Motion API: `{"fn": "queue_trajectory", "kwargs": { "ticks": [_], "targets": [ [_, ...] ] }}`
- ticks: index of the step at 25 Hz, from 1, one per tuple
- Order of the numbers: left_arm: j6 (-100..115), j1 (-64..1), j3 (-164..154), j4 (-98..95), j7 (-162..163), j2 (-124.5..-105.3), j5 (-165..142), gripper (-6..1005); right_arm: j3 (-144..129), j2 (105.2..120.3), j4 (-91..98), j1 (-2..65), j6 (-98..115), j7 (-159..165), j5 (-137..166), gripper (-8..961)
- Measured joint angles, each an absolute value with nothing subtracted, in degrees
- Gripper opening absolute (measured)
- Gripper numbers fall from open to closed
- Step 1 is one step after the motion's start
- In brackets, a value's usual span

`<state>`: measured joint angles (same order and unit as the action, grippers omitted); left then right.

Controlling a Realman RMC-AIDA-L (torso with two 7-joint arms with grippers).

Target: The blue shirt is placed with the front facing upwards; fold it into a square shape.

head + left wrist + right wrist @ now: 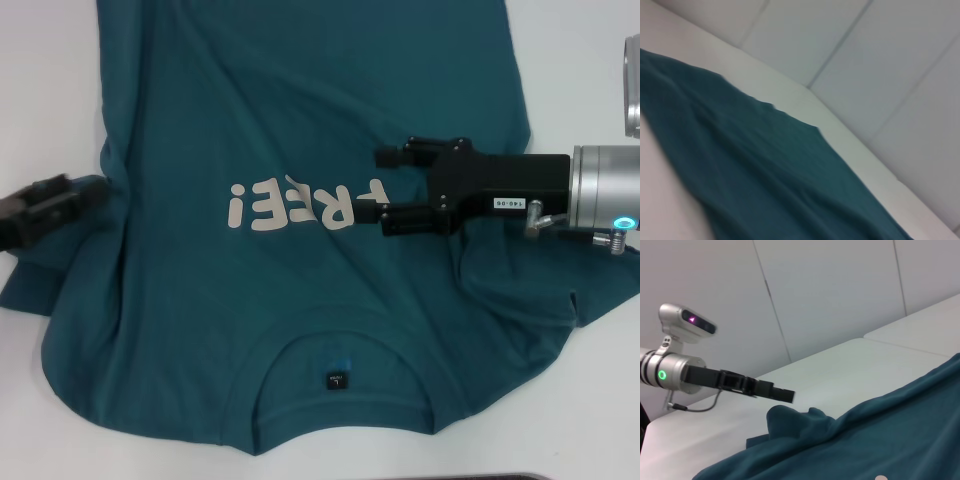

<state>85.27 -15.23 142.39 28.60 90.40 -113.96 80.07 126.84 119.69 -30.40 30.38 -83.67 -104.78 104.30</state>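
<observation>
1. Shirt [300, 130]: the blue shirt lies front up across the white table [50, 120], filling most of the head view, with the collar [345, 375] toward the bottom of the frame and the hem running off the top.
2. The cream "FREE!" letters [300, 207] sit in the middle of the frame, reading upside down.
3. The cloth is wrinkled, with folds bunched at the sleeve on the right side of the frame.
4. The right claw [385, 190] reaches in from the right edge, over the chest just beside the letters; its jaws are parted, with nothing between them.
5. The left claw [40, 210] sits at the left edge over the other sleeve; it is open.
</observation>
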Motion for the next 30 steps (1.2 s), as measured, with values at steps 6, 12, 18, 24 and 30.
{"fn": "queue_trajectory", "kwargs": {
  "ticks": [6,12,18,24,30],
  "targets": [
    [84.4,-12.0,143.4,32.6,93.6,-112.30,80.0,928,127.1,119.70,-30.4,30.8,-83.7,-104.6,104.1,914],
    [82.9,-11.3,145.3,33.4,94.0,-111.72,77.2,927,127.0,119.69,-30.4,30.8,-83.7,-104.6,103.4,914],
    [79.7,-11.7,146.0,33.2,93.9,-112.00,72.9,926,127.0,119.69,-30.4,30.9,-83.7,-104.6,102.9,914],
    [79.6,-11.9,145.5,33.1,93.9,-112.09,72.5,925,127.0,119.63,-30.5,30.9,-83.7,-104.2,102.9,913],
    [79.9,-12.4,145.2,33.3,94.1,-112.62,70.5,924,127.0,119.61,-30.5,30.9,-83.7,-104.1,102.9,913]
  ]
}}
